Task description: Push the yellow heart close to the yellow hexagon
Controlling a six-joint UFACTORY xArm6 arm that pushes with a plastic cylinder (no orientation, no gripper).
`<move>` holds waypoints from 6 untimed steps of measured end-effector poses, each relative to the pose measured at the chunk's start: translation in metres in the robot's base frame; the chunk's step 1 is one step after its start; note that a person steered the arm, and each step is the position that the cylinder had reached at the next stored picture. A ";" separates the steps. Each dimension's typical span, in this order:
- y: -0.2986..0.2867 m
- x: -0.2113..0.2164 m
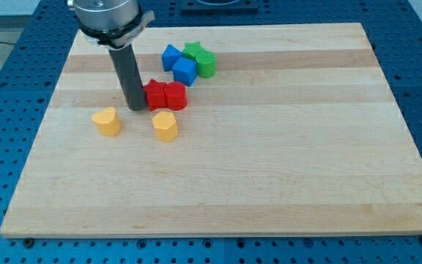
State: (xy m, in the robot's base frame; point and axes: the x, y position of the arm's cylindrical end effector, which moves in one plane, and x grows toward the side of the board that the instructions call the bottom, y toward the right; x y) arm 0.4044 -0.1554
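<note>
The yellow heart [108, 122] lies on the wooden board at the view's left of centre. The yellow hexagon [165, 126] lies a short way to its right, with a gap between them. My tip [135, 108] rests on the board above that gap, a little up and to the right of the heart and up and to the left of the hexagon. It touches or nearly touches the left side of a red block [154, 95].
Two red blocks, the second [176, 96] beside the first, sit right of my tip. Above them are two blue blocks [171, 56] [184, 71], a green star [193, 50] and a green block [206, 64]. The wooden board [269, 161] sits on a blue perforated table.
</note>
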 end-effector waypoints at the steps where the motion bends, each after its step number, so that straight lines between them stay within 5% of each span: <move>1: -0.072 0.000; 4: -0.068 0.031; 6: 0.012 0.038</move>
